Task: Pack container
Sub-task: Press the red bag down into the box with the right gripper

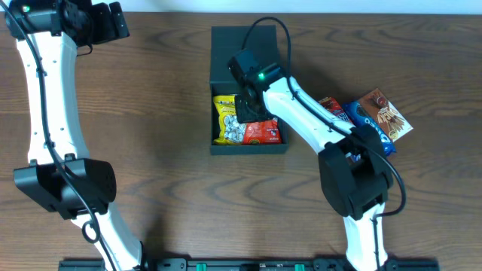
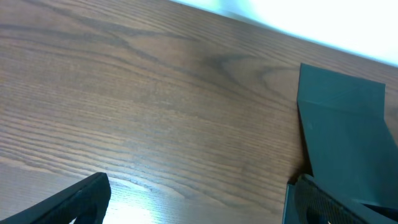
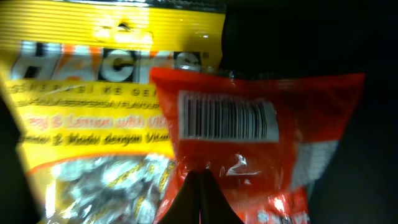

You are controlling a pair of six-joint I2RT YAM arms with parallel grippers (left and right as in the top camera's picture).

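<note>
The right gripper is seen at the bottom centre of its wrist view with its jaws pressed together to a point. It is lowered inside the dark teal-green, roughly square cardboard container, which lies at the centre of the overhead frame with its flap lid thrown back towards the top edge. Just past the fingertips a glossy red foil snack packet with a barcode is seen. Whether a fold of it is pinched cannot be told. Beside it, to the left, a yellow plastic sweet packet is lodged, and both fill the lower half of the box.

Further out, on the brown wood-grain table, a blue biscuit packet and a brown printed packet are left unpacked. They lie right of the container, close against the right arm. The blue packet's long axis runs diagonally from upper left to lower right. The next pick is therefore judged to fall to the right arm.

Farthest off, in the upper left corner, the left gripper is held with jaws wide apart over bare table.
</note>
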